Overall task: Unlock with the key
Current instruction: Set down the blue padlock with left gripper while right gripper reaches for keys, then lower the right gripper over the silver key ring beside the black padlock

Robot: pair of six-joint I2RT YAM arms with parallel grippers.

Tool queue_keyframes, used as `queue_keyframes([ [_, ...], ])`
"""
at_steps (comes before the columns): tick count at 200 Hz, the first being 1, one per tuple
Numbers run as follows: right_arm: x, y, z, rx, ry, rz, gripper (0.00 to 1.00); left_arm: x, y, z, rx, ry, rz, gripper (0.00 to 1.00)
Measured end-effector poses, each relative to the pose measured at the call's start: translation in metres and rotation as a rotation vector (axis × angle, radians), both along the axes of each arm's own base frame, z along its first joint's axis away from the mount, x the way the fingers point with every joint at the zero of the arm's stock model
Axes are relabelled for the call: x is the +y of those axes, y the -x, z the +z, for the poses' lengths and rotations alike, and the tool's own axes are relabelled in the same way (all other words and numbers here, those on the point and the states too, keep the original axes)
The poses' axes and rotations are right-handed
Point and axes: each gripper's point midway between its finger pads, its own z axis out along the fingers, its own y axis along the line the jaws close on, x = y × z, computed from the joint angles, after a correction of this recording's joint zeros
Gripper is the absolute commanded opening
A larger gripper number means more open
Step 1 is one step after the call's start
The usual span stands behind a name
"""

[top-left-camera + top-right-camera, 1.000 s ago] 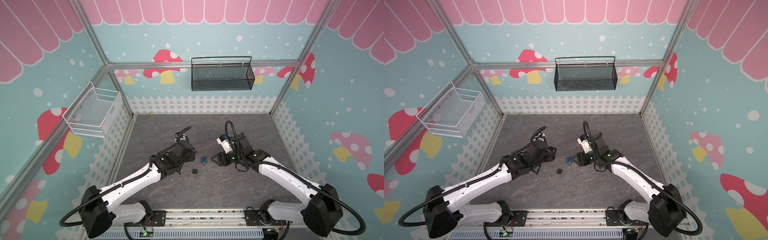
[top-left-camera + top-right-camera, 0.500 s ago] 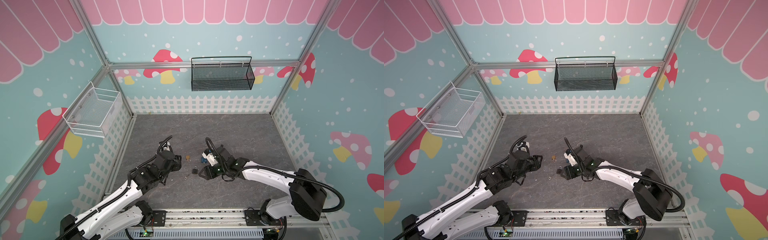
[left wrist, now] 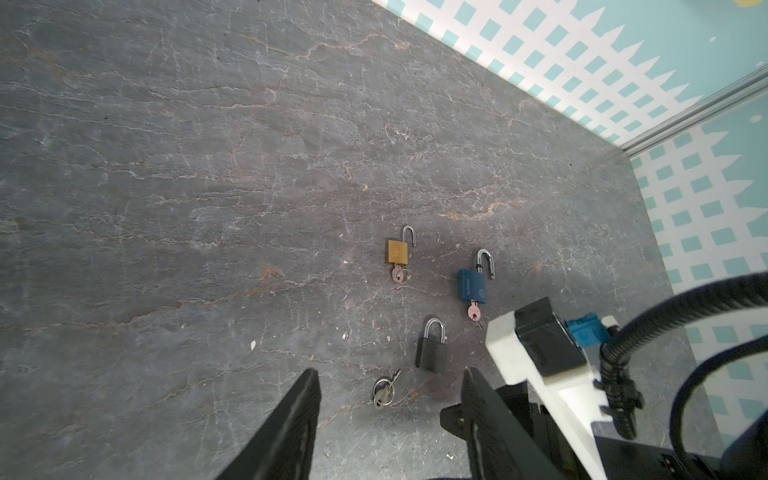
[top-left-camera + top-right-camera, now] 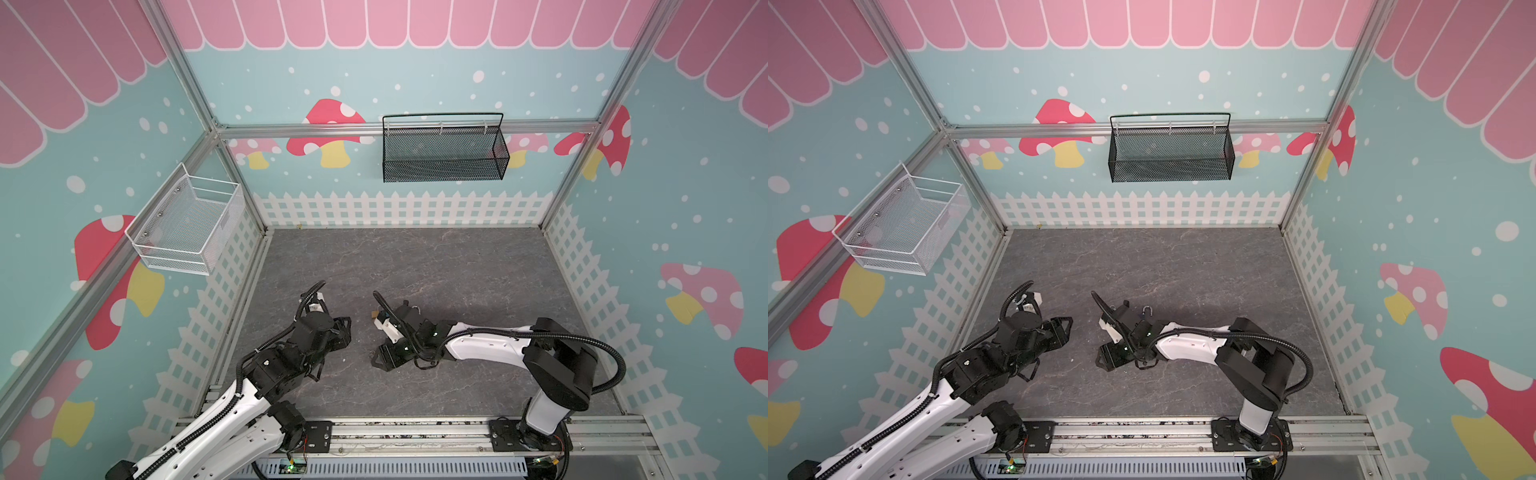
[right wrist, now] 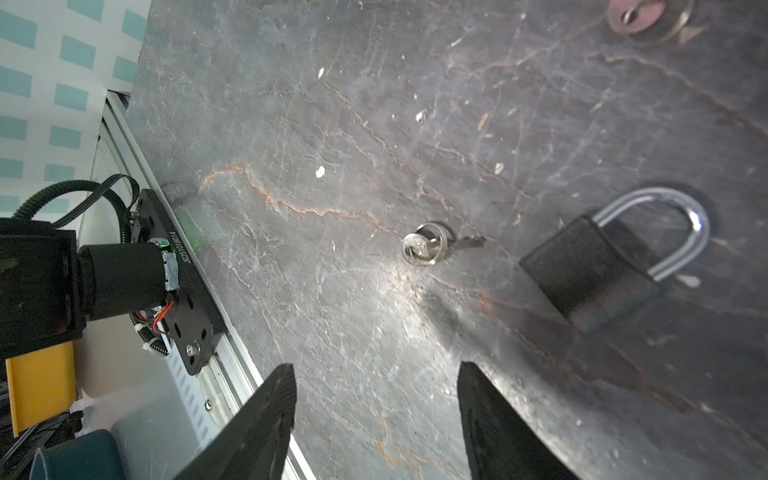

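Observation:
A small silver key on a ring lies flat on the dark floor, just beside a black padlock whose shackle is shut. My right gripper hovers open a short way from the key, holding nothing. In the left wrist view the same key lies just past my open left gripper, with the black padlock beyond it. Both top views show the left gripper and the right gripper facing each other over the floor; the right arm hides the key and black padlock there.
A brass padlock and a blue padlock lie further out, each with its shackle open and a key in it. A white wire basket hangs on the left wall and a black mesh basket on the back wall.
Both arms have drawn back toward the front rail. The right gripper has swung left and down over the locks, covering them in the top views. The left gripper has pulled away to the left.

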Motion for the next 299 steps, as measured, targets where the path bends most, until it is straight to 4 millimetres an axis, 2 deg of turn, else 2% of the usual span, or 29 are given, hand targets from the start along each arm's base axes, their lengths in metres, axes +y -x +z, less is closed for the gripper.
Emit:
queue_keyframes([
  [58,0.015,-0.005,-0.018,0.004,0.035,0.004,0.65,0.009,0.006,-0.005,0.017,-0.006,0.017,0.55],
  [129,0.029,-0.016,-0.032,-0.02,0.086,0.013,0.65,0.016,0.01,0.001,-0.001,0.02,0.039,0.55],
  [209,0.052,-0.026,-0.032,-0.084,0.127,0.077,0.64,0.027,0.013,0.0,0.006,0.015,0.086,0.54],
  [250,0.042,-0.028,-0.035,-0.138,0.197,0.116,0.61,0.033,0.014,0.005,-0.011,0.045,0.12,0.54],
  [299,0.032,-0.025,-0.029,-0.173,0.245,0.14,0.59,0.036,0.015,0.007,-0.017,0.061,0.143,0.54],
])
